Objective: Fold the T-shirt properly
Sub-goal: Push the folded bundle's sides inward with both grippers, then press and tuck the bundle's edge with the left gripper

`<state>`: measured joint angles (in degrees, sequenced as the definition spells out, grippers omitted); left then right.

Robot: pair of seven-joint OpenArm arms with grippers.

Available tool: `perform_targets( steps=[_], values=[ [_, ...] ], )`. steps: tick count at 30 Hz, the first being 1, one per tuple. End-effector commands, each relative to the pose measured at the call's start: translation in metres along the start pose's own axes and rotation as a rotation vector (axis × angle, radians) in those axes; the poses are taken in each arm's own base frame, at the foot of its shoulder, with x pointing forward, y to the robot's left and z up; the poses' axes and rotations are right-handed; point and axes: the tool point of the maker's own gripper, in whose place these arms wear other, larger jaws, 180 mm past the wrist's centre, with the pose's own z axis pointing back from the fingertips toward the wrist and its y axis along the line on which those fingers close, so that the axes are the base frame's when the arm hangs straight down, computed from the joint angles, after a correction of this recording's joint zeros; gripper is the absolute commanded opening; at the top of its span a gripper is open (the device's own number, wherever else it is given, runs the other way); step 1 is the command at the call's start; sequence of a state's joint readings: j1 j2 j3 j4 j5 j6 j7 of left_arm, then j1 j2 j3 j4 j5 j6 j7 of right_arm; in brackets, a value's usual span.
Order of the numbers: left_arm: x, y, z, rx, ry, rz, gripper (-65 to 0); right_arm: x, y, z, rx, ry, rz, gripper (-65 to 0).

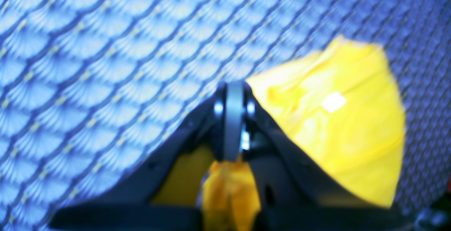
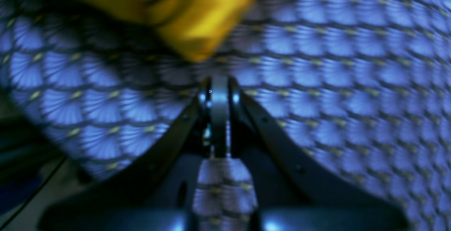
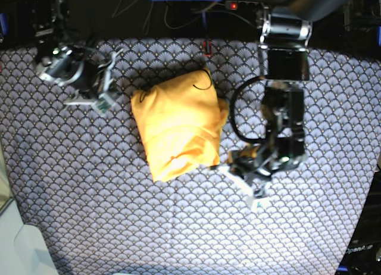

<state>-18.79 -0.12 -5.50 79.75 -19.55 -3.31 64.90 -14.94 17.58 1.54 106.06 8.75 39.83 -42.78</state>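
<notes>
On the left side of the base view is my right gripper point(image 3: 102, 91). It is pinched tight with nothing in it, hanging over the navy cloth with white fan shapes point(image 3: 89, 203), just beside the top left corner of the T-shirt point(image 3: 178, 129). The orange-yellow T-shirt lies bunched in a lump in the middle of the cloth. On the right, my left gripper point(image 1: 230, 118) is squeezed tight on a bit of the T-shirt's edge.

Fan-scale navy cloth point(image 3: 89, 197) under folded orange-yellow T-shirt point(image 3: 178, 129)
</notes>
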Motion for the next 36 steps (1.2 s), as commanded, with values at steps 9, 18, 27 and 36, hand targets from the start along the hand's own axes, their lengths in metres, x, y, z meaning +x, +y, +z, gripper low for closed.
perform_targets(
  steps=[9,18,27,36],
  values=[
    [-0.052,0.023,0.027,0.049,0.017,-0.007,-65.0,0.030,-0.067,-0.005,-0.114,-0.065,-0.009,-65.0],
    [-0.073,-0.003,0.007,-0.010,0.059,0.052,-65.0,0.037,-0.032,-0.037,0.004,-0.072,-0.015,-65.0],
    [-0.065,0.006,-0.027,-0.003,0.009,0.110,-65.0,0.029,0.024,-0.028,0.086,-0.103,-0.037,-65.0],
    [-0.038,-0.027,-0.045,-0.069,-0.075,0.141,-65.0,0.016,0.046,-0.015,0.113,-0.093,-0.033,-65.0]
  ],
)
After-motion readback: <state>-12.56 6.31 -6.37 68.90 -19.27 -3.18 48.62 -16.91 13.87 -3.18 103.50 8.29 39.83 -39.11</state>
